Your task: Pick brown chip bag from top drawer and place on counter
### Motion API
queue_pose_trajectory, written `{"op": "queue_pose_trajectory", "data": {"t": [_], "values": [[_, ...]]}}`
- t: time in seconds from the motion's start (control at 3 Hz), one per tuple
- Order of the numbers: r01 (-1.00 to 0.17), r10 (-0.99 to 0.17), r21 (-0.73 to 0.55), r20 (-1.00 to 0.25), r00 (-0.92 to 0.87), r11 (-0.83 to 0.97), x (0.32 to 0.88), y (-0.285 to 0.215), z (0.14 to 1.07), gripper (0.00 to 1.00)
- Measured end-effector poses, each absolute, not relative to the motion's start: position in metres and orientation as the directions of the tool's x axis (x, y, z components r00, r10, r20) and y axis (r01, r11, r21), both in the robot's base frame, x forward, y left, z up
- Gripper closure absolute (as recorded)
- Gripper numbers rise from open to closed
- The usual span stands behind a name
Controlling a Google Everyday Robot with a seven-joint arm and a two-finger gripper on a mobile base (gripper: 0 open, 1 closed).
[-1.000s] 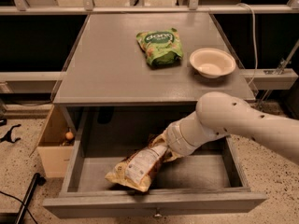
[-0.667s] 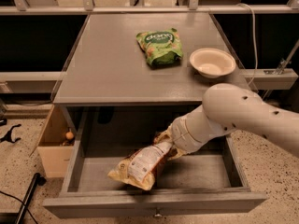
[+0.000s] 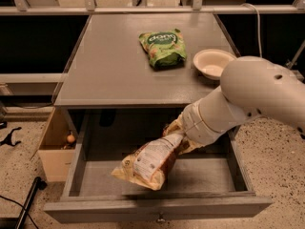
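Pincer (image 3: 177, 133) prob. grips brown chip bag (image 3: 151, 162) over drawer (image 3: 157, 208).

A single camera looks from high up in front of the grey cabinet, facing forward and tilted steeply down. It stands near: the table (image 3: 119, 66) fills the upper middle of the view, its far edge close under the top border, and the open top drawer (image 3: 157, 209) runs along the bottom border. The arm (image 3: 257, 94) comes in from the right edge, large and close to the lens. The tool (image 3: 177, 133) at its end sits over the drawer, at the upper end of the brown chip bag (image 3: 150, 163), near the view's centre
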State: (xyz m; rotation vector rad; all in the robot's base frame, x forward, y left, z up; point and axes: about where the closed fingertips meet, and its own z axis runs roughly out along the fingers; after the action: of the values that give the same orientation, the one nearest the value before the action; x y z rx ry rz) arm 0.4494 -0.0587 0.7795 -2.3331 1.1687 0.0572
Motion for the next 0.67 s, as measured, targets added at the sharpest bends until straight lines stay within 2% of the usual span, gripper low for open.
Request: {"op": "queue_pose_trajectory", "data": {"t": [0.67], "values": [[-0.748,-0.732,-0.438,-0.25,0.634,-0.498,0.441,-0.051,0.806,1.0]]}}
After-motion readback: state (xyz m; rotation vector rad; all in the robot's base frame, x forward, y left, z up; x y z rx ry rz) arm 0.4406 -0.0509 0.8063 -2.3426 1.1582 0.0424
